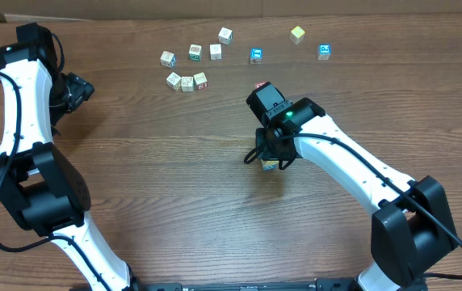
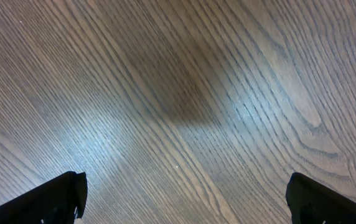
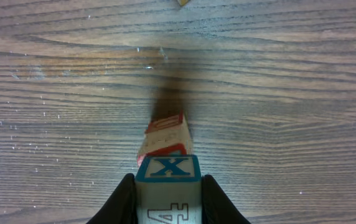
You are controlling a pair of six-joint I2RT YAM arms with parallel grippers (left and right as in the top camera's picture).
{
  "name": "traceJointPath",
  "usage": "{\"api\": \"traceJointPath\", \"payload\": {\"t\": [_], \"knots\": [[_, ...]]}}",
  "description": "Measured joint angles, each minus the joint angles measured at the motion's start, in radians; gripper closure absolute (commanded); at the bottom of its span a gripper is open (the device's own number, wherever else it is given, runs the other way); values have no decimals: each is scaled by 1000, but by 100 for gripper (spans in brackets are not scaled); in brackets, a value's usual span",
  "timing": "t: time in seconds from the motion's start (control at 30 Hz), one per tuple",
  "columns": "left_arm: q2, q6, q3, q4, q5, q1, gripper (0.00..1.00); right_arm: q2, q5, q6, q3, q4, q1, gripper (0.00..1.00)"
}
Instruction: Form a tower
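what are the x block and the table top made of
The X block looks like pale wood with printed paint. Its side is cream with a dark printed figure, the top has a blue border and letter, and the finish is matte. The table looks like wood or a wood-grain laminate, with dark streaked grain and a soft sheen where the light reflects. The pictures do not settle which.

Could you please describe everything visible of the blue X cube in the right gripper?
The blue X cube is a small wooden alphabet block: one face blue-framed with a blue X, the adjoining face pale with a dark printed figure. It sits squarely between the fingers of the right gripper, which press its sides. A red-edged cube lies just beyond it, toward the table.
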Motion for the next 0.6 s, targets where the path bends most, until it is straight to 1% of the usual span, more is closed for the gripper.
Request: {"api": "traceJointPath", "payload": {"t": [0.37,0.6], "knots": [[0,0,0,0,0,0,1,0,0,-4,0,13,0,87],[0,0,0,0,0,0,0,0,0,-58,0,5,0,87]]}}
